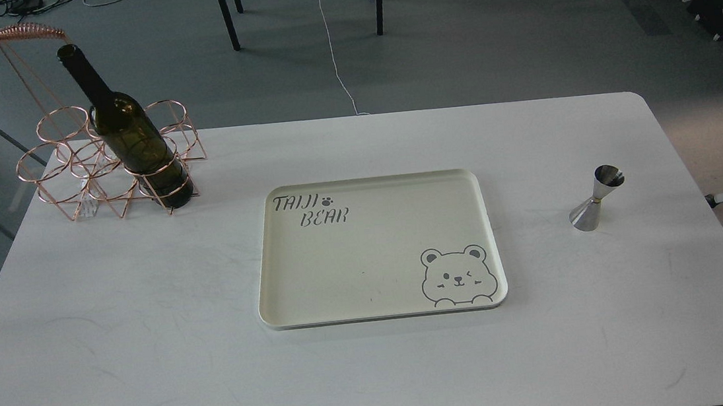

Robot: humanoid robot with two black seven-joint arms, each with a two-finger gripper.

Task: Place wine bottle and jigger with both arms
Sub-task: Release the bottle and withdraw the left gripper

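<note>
Head view
Tabletop (pixel 151 356): white, wide, filling most of the picture.
Wine bottle (pixel 129 136): dark green, standing in the near right ring of a copper wire rack (pixel 76 171) at the far left corner.
Tray (pixel 366 255): cream, with a bear drawing and the words "TAIJI BEAR", lying in the middle.
Jigger (pixel 597 197): silver, upright on the tabletop, well right of the tray.
Fingers: only the right gripper shows here, in the top right corner, and I cannot tell how they stand on either one.
</note>
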